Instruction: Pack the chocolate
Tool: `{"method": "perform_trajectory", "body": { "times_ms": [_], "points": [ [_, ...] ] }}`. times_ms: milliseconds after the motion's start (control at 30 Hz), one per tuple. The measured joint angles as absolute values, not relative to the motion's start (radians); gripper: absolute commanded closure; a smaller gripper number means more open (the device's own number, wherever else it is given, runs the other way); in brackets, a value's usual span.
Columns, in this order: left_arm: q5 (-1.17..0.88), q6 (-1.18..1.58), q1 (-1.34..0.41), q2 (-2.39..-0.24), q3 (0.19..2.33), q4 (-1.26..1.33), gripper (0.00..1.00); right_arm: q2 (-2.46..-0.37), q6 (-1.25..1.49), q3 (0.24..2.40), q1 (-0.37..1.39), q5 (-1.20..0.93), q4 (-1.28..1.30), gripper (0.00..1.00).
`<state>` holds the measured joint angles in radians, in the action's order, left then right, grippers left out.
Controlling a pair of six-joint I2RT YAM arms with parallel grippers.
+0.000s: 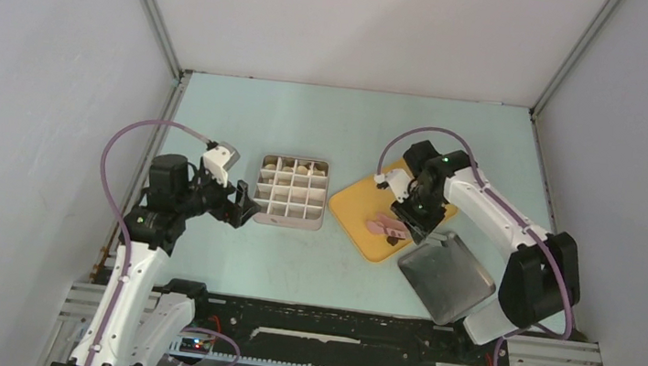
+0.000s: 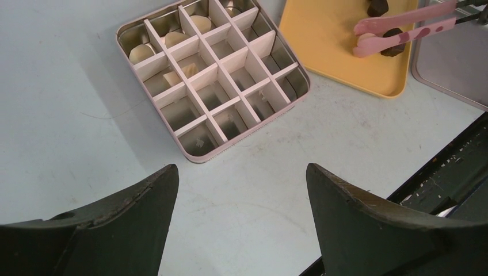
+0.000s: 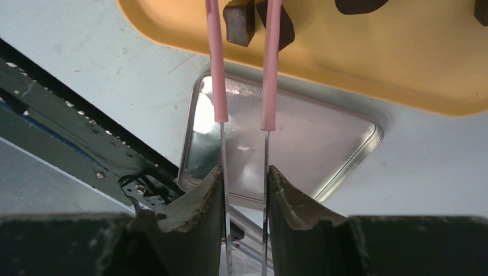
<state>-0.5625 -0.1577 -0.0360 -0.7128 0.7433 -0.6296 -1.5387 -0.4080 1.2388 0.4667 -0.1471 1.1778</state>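
Your right gripper (image 3: 244, 172) has its jaws drawn in narrow on the metal shanks of the pink tongs (image 3: 217, 69), so the tool is what you hold, not the chocolate. From the jaws the tongs run straight out over the edge of the metal lid (image 3: 299, 144) and onto the yellow tray (image 3: 403, 75). In the top view that line points left.

At the far end of that line a cream piece (image 3: 239, 23) sits between the two pink arms, close against one of them. A dark piece (image 3: 286, 31) lies just outside the other arm. The gap between the arms looks wider than the block, and you cannot tell from here whether the tips pinch it. The block is dead ahead of the jaws on the tool's long axis, so the squeeze should need no sideways correction.

The divided box (image 1: 289, 219) lies further left, across a strip of bare table from the tray. Cream pieces (image 2: 175, 39) fill several cells in its far rows, and the near cells look free.

Your left gripper (image 1: 242, 203) hangs by the box's left side with its jaws spread wide and nothing in them. It is nearer the box, while the right arm is nearer the chocolate on the tray.
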Motion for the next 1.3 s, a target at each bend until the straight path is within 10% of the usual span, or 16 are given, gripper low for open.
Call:
{"method": "perform_trajectory", "body": {
  "times_ms": [333,1300],
  "points": [
    [-0.565,-0.158,-0.036,-0.704,0.743,-0.629,0.15,-1.571,-0.413,1.308,0.508,-0.099,1.165,0.86],
    [-0.564,-0.158,-0.015,-0.675,0.733,-0.614,0.14,-2.081,-0.419,2.034,0.672,-0.319,1.178,0.80]
  ]
}}
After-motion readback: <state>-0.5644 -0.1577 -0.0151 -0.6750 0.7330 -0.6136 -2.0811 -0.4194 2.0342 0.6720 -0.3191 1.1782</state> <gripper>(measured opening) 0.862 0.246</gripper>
